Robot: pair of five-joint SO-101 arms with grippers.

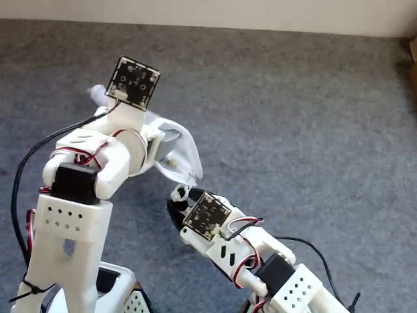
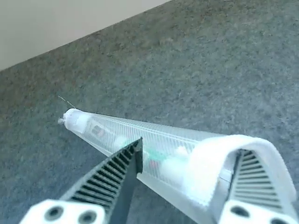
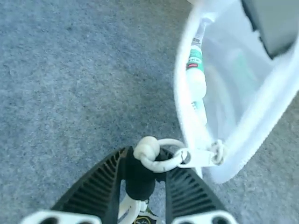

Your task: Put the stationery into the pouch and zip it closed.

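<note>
While closing the zip, keep the right gripper (image 3: 145, 164) pinched tight on the white pull loop (image 3: 147, 150), as now, with the knot just past the black fingertips. Pull in line with the zip's edge, never sideways, to spare the slider (image 3: 206, 156) any jamming near the pouch's end. Go slowly, easing off on any snag rather than tugging harder.

Counter that pull with the left gripper (image 2: 189, 149), apparently clamped across the pouch (image 2: 117, 133) and holding it up off the grey carpet (image 2: 210, 56). Keep that clamp firm and the mesh taut between the two grippers, judging by the slack fold draped over one left finger.

Watch the stationery (image 2: 154, 158) already inside: a pen (image 3: 195, 70) with a green and red band, lying close along the pouch's edge and likely to catch the slider if allowed to poke out. Tilt the mouth upward first to settle the contents deeper.

As for writing: some print on the pen's band, too small to read. Nothing legible on pouch, loop or carpet.
</note>
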